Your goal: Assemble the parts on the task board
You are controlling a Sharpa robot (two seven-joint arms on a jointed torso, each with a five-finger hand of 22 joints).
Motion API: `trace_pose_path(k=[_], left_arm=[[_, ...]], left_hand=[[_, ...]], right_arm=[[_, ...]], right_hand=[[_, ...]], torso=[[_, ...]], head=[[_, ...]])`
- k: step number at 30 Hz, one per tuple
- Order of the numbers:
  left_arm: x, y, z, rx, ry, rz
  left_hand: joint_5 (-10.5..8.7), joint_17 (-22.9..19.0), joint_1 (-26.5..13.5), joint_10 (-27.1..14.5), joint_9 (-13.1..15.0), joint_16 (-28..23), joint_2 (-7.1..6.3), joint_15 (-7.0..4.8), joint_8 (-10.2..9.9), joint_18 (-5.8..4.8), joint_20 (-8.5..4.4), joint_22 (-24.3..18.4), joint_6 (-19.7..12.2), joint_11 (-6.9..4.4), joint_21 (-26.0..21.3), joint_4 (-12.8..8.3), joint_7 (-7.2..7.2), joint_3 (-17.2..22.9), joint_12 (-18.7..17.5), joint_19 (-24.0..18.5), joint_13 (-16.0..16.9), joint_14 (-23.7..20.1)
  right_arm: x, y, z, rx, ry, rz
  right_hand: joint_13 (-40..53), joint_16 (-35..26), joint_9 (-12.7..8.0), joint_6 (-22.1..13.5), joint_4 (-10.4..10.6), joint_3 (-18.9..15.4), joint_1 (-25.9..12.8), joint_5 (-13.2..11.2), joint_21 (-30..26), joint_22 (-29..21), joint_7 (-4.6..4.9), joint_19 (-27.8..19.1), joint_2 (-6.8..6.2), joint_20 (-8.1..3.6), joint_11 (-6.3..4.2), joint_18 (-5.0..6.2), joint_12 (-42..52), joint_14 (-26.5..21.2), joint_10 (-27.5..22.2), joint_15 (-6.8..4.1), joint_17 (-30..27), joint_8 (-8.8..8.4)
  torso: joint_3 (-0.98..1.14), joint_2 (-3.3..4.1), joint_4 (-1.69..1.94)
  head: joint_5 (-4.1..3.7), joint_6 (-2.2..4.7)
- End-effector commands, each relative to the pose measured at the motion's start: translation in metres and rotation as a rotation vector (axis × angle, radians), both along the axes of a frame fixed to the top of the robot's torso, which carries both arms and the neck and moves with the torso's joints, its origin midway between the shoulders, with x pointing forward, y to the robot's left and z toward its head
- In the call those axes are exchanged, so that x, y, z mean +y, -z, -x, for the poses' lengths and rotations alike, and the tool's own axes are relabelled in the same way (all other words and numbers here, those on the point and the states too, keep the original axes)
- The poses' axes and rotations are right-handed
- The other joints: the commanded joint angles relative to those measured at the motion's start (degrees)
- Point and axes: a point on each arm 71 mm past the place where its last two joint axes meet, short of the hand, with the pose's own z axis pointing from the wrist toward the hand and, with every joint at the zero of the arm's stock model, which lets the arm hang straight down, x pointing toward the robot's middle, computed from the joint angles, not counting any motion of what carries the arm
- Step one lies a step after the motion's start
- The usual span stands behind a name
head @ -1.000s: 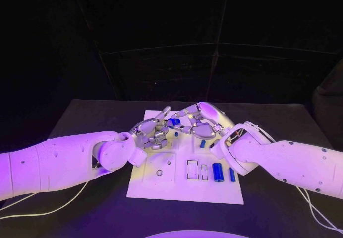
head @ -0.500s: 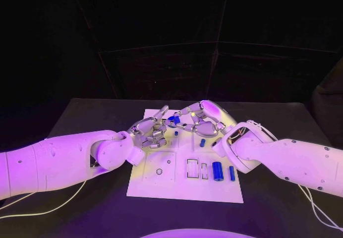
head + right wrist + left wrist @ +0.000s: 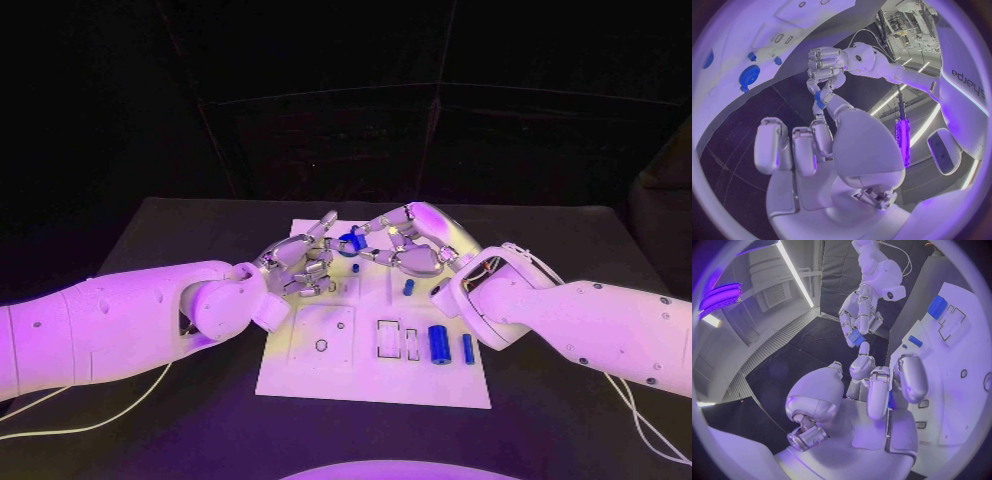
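Task board (image 3: 310, 375): white plate, lying flat mid-worktop (image 3: 173, 240), cut with rectangular slots and small round holes. Small blue part (image 3: 351, 240) up off the board's far end, caught between the fingertips of both hands. Left hand (image 3: 300, 266) reaching in over the board, fingers curled, tip touching the blue part; right hand (image 3: 405, 246) meeting it from the opposite side, thumb and a finger pinched on the same part. Same pinch seen from the left wrist view, blue part (image 3: 856, 337) in the right hand (image 3: 859, 315), and from the right wrist view, part (image 3: 819, 96) at the left hand (image 3: 824, 65). Near the board's front right, 2 blue cylinders: a thicker one (image 3: 437, 346) and a thinner one (image 3: 467, 350) just beside it. Another small blue piece (image 3: 408, 289) behind them. Lettering on the robot's body in the right wrist view (image 3: 967, 82), reading "Sharpa".
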Motion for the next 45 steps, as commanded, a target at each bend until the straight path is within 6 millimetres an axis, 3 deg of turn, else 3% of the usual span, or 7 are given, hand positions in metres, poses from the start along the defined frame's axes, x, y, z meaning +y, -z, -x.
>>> trace_pose_path(k=[1,6,10,18,27,41,45], left_arm=[[0.001,-0.002,-0.001,-0.009,-0.006,0.012],[0.006,0.001,-0.005,0.0,-0.042,-0.036],[0.018,0.003,-0.01,-0.005,-0.087,-0.087],[0.05,-0.001,-0.017,-0.047,-0.173,-0.127],[0.072,-0.022,-0.02,-0.123,-0.225,-0.105],[0.076,-0.032,-0.019,-0.155,-0.236,-0.089],[0.074,-0.033,-0.018,-0.158,-0.23,-0.084]], left_hand=[[0.23,15.1,0.8,0.4,0.0,0.2,0.01,-0.26,-0.3,-0.75,-0.08,0.0,0.3,-0.05,0.3,0.0,0.01,-0.3,-0.1,0.1,0.0,6.1],[0.24,15.1,1.8,-0.4,0.1,0.2,0.1,-0.18,-0.7,-0.6,-0.05,-0.8,-0.2,0.09,-0.2,0.1,0.2,-0.4,-0.9,-0.4,-1.3,6.1],[0.24,15.1,3.2,-2.8,0.1,0.2,-0.05,0.14,-1.4,-0.37,0.19,-2.0,-1.4,0.5,-0.9,0.0,0.67,-0.8,-3.4,-1.0,-5.3,6.1],[0.25,15.1,4.6,-3.3,0.2,0.2,-0.33,0.34,-1.6,-0.25,0.4,-2.5,-1.8,0.71,-1.2,-0.3,0.88,-1.0,-3.9,-1.3,-5.9,6.1],[0.25,15.1,5.8,-4.0,0.4,0.2,-0.52,0.46,-1.7,-0.1,0.54,-3.2,-2.1,0.84,-1.7,-0.6,1.02,-1.1,-4.6,-1.7,-6.9,6.1],[0.25,15.1,6.3,-4.1,0.5,0.2,-0.63,0.51,-1.8,-0.08,0.59,-3.3,-2.2,0.88,-1.8,-0.8,1.06,-1.1,-4.7,-1.8,-7.0,6.1],[0.24,15.1,6.5,-4.2,0.5,0.2,-0.67,0.52,-1.8,-0.05,0.6,-3.4,-2.2,0.9,-1.8,-0.9,1.07,-1.2,-4.8,-1.9,-7.1,6.1]], right_arm=[[-0.001,-0.001,0.0,0.005,0.013,-0.011],[-0.001,-0.002,0.001,0.004,0.013,-0.022],[-0.002,-0.002,0.002,0.012,0.02,-0.021],[-0.008,0.009,-0.009,0.098,0.053,0.055],[0.004,0.022,-0.026,0.133,0.056,0.146],[0.027,0.041,-0.04,0.17,0.052,0.233],[0.034,0.051,-0.039,0.199,0.036,0.264]], right_hand=[[1.8,0.3,0.3,1.2,0.1,0.3,-0.7,-0.2,0.3,0.0,0.13,0.2,0.03,-0.09,-0.06,-0.19,0.2,5.0,0.2,-0.17,10.3,0.26],[1.8,0.3,0.3,1.3,0.2,0.3,-0.8,-0.4,0.3,0.0,0.11,0.2,-0.02,-0.1,-0.08,-0.19,0.2,5.0,0.2,-0.19,10.2,0.27],[1.8,0.2,0.3,1.3,0.2,0.3,-0.9,-0.5,0.3,0.0,0.1,0.2,-0.04,-0.11,-0.09,-0.18,0.2,5.0,0.2,-0.19,10.2,0.26],[1.7,0.2,0.3,1.4,0.2,0.3,-1.1,-0.9,0.3,0.0,0.06,0.2,-0.07,-0.12,-0.12,-0.19,0.1,5.0,0.2,-0.21,10.2,0.26],[1.7,0.2,0.3,1.4,0.3,0.3,-1.1,-1.1,0.4,0.0,0.04,0.2,0.0,-0.13,-0.13,-0.19,0.1,5.0,0.1,-0.23,10.2,0.28],[1.7,0.1,0.3,1.5,0.7,0.3,-1.7,-1.1,0.3,-0.1,0.01,0.2,0.16,-0.15,-0.14,-0.17,0.1,4.9,0.1,-0.25,10.0,0.28],[1.7,0.1,0.3,1.5,0.7,0.4,-1.7,-1.1,0.3,0.0,0.0,0.2,0.24,-0.15,-0.15,-0.18,0.1,4.9,0.1,-0.25,10.0,0.27]], torso=[[-0.02,0.01,0.0],[0.02,0.01,0.06],[0.06,0.0,0.05],[-0.2,-0.01,0.1],[-0.12,0.03,0.2],[-0.17,-0.03,0.12],[-0.04,0.02,-0.03]], head=[[-0.04,-0.07],[-0.14,-0.07],[-0.13,-0.18],[-0.4,-0.35],[-0.21,-0.81],[0.49,-1.4],[0.91,-1.69]])
